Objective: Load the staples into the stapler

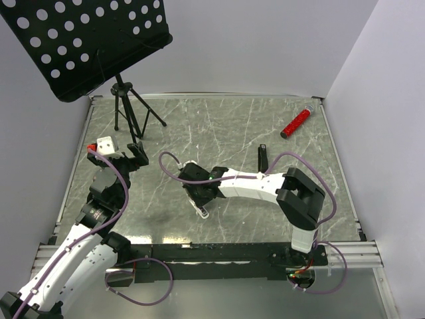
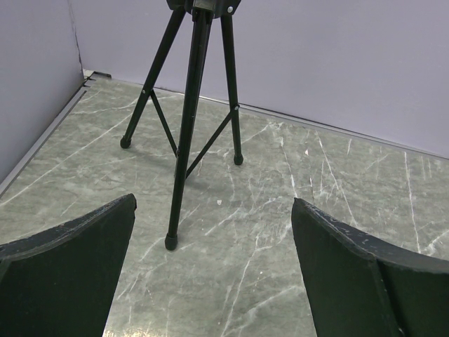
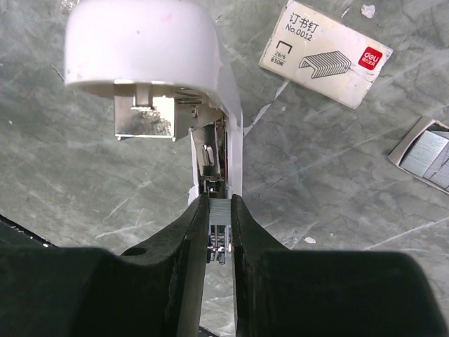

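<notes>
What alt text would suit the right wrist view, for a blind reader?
The right gripper pinches a grey strip of staples at the rail of an opened white stapler. A staple box and its tray lie on the grey table.

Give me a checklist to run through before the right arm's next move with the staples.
1. Grip: right gripper shut on the staple strip: ok.
2. Access: stapler lid swung open, rail exposed: ok.
3. Alignment: strip in line with the rail: ok. Whether it is seated: cannot tell.
4. Other arm: left gripper open, holding nothing, facing the tripod: ok.
5. Clutter: staple box and tray lie apart from the stapler: ok.
</notes>
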Robot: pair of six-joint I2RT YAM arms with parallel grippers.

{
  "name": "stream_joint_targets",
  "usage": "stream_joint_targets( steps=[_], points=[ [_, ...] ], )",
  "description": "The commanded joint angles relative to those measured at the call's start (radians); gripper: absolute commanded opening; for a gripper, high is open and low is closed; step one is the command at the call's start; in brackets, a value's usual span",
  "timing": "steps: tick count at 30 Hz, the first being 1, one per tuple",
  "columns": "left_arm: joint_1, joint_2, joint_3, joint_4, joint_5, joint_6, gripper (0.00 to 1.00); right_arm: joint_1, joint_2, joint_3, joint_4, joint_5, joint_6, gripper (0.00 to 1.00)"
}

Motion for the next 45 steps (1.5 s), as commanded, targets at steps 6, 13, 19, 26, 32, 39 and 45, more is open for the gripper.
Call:
stream_joint_targets(
  steps=[6, 13, 19, 26, 32, 39, 45],
  points=[
    [0.003, -0.004, -0.001, 0.025, -0.012, -0.001, 0.97, 0.007, -0.086, -0.015, 0.038, 0.015, 0.008, 0.22],
    [0.003, -0.004, -0.001, 0.026, -0.009, -0.001, 0.97, 0.007, -0.089, -0.018, 0.05, -0.002, 0.007, 0.22],
    [0.003, -0.003, -0.003, 0.026, -0.007, -0.001, 0.97, 0.009, -0.07, -0.015, 0.041, -0.016, 0.008, 0.22],
    [0.003, -0.003, -0.003, 0.028, -0.007, 0.001, 0.97, 0.009, -0.044, -0.006, 0.03, -0.019, 0.007, 0.22],
    [0.003, -0.001, -0.003, 0.028, -0.006, 0.001, 0.97, 0.009, -0.027, -0.004, 0.023, -0.022, 0.005, 0.22],
    [0.003, -0.003, -0.003, 0.028, -0.007, 0.001, 0.97, 0.009, -0.018, -0.007, 0.02, -0.014, 0.005, 0.22],
    [0.004, -0.004, -0.001, 0.026, -0.009, 0.001, 0.97, 0.009, -0.012, -0.009, 0.017, -0.004, 0.004, 0.22]
  ],
)
